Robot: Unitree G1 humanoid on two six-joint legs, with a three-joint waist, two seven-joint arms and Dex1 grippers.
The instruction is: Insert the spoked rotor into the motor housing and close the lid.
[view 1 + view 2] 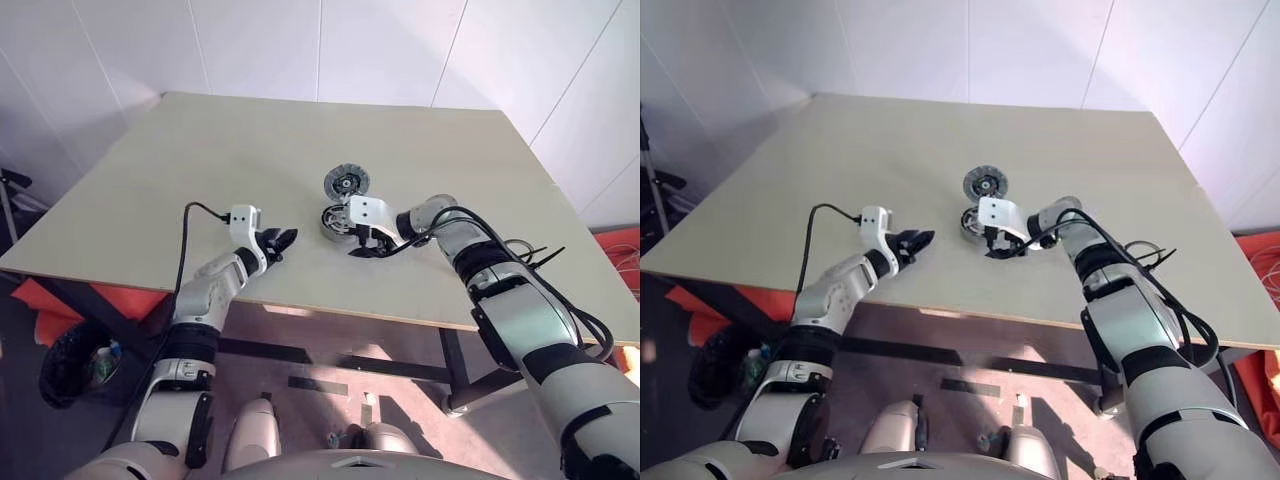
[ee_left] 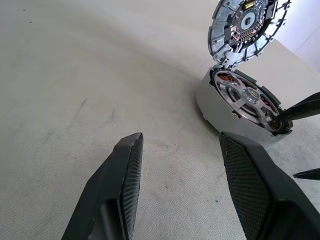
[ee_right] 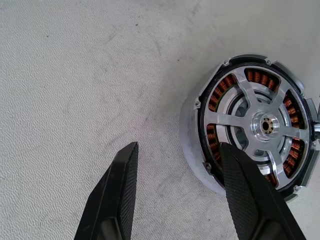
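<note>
The motor housing [image 3: 191, 142] sits on the table, and the spoked rotor [image 3: 260, 102] lies flat inside it, with coppery windings showing between the spokes. The lid [image 2: 247, 22], a grey finned disc, stands tilted up at the housing's far edge. My right gripper [image 3: 179, 147] is open just beside the housing, with one fingertip [image 3: 235, 165] over the housing's rim and nothing between the fingers. My left gripper [image 2: 181, 137] is open and empty, low over the table to the left of the housing [image 1: 335, 221] and pointing toward it.
The beige table [image 1: 200, 170] has bare room to the left and behind the lid [image 1: 346, 183]. Its front edge runs just below both grippers. A black cable [image 1: 190, 225] loops off the left wrist. More cables [image 1: 525, 255] trail along my right arm.
</note>
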